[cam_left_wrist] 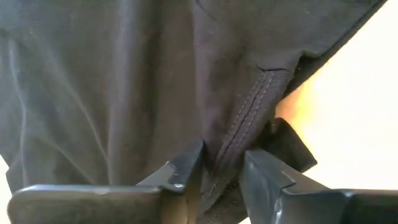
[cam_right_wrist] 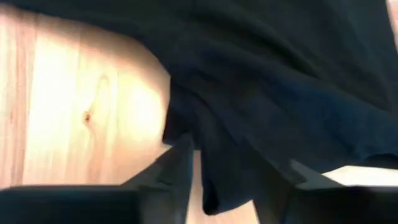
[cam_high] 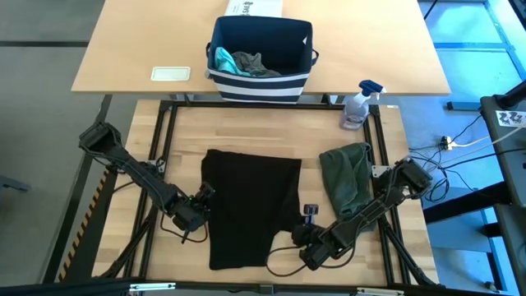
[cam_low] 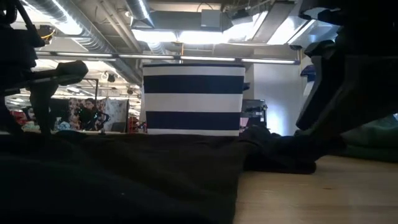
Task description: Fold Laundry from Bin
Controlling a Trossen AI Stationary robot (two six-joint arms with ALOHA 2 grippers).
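Fingers [cam_left_wrist: 186,171] of both grippers pinch the black T-shirt [cam_high: 251,205] on the wooden table [cam_high: 185,131].

Both arms reach low toward the surface's near edge. The left gripper [cam_high: 200,207] has its fingers [cam_left_wrist: 186,177] pinched on cloth; the right gripper [cam_high: 306,238] has cloth between its fingers [cam_right_wrist: 180,165].

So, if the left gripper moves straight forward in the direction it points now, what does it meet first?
The black T-shirt. The left gripper already has the stitched hem between its fingers, so more of the same cloth lies directly ahead; what comes beyond it cannot be judged here.
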